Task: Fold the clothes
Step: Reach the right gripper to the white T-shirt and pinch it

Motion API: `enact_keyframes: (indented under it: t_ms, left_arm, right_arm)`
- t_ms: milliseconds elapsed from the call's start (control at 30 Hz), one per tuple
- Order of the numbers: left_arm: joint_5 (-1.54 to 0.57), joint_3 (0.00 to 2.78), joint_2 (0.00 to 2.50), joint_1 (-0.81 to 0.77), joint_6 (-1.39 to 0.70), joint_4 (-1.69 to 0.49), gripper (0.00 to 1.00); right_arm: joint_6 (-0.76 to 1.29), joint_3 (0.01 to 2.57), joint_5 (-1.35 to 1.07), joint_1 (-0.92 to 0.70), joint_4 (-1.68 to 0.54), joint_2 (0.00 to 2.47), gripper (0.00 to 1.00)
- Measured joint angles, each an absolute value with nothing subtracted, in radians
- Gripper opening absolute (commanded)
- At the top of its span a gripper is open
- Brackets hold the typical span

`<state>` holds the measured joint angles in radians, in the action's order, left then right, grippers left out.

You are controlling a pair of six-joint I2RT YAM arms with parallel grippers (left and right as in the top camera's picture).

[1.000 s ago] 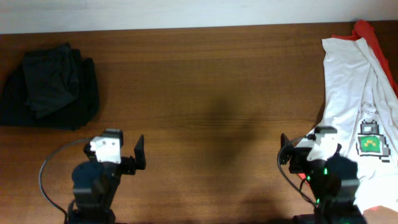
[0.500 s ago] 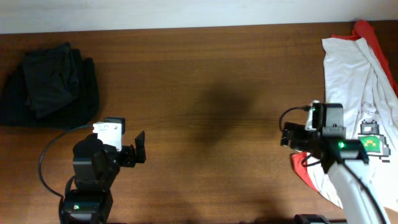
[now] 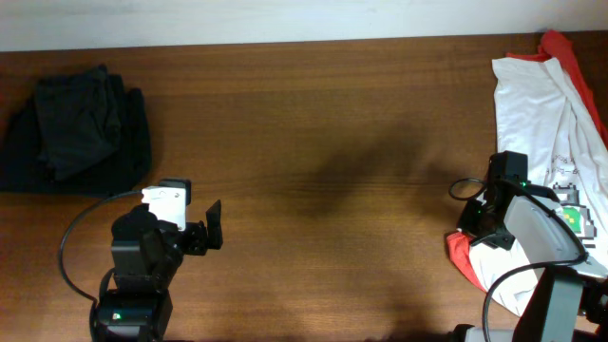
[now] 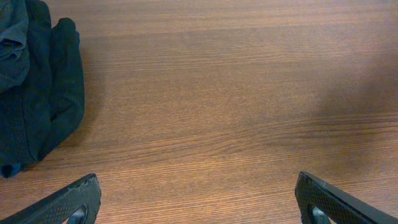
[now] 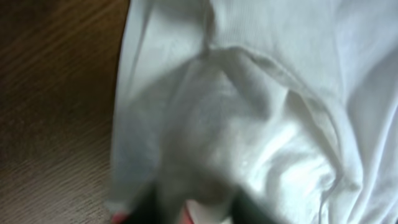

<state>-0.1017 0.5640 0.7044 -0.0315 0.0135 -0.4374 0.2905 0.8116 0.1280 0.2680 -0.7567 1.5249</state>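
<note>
- Dark pile [image 3: 76, 128]: bunched cloth at the table's [image 3: 323, 114] far-left corner, well apart from both arms.
- Left gripper [image 4: 199, 191]: fingers spread wide over bare wood and holding nothing, with the dark pile off to its left.
- Right gripper [image 3: 482, 226]: down at the white shirt's [image 3: 532, 104] left edge. Its wrist view is filled with blurred white folds and the fingertips are lost in shadow, so I cannot tell whether they are apart or pinching cloth.
- White shirt: lies crumpled along the right edge of the table, print partly under the arm. It looks light, limp and thin, so it will likely sag and drag rather than slide whole. I would take it at a hem or shoulder seam, pinching one layer only.
- Red shirt [image 3: 575, 52]: under the white one, showing at the far-right corner and near the gripper. It could come up with the white one if the pinch goes too deep.
- Since a second ago: the right arm has come down onto the white shirt's edge, its wrist turning, and the left arm has shifted slightly. Neither shirt appears to have moved.
</note>
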Motion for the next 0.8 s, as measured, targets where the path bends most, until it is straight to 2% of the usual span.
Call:
enact_keyframes:
  t_ms: [133,300,400,733,767,800]
  left_arm:
    - [-0.102,0.564,0.704,-0.031,0.014,-0.437,0.99]
    - [-0.102,0.564,0.704,-0.031,0.014,-0.438,0.99]
    - [-0.102,0.565,0.704,-0.031,0.014,-0.438,0.99]
    - [-0.102,0.565,0.704,-0.031,0.014,-0.438,0.99]
    - [-0.102,0.565,0.704,-0.031,0.014,-0.438,0.99]
    - [-0.102,0.565,0.704,-0.031,0.014,-0.438,0.99]
  right_arm:
    - [0.291,0.85,0.131,0.269,-0.792,1.509,0.11]
    - [0.292,1.023,0.132,0.27,-0.896,1.438,0.11]
    - [0.291,1.094,0.133,0.27,-0.919,1.402,0.17]
    - [0.288,1.106,0.142,0.27,-0.971,1.394,0.19]
    - [0.288,1.106,0.143,0.27,-0.97,1.394,0.27]
    - [0.288,1.106,0.143,0.27,-0.971,1.394,0.44]
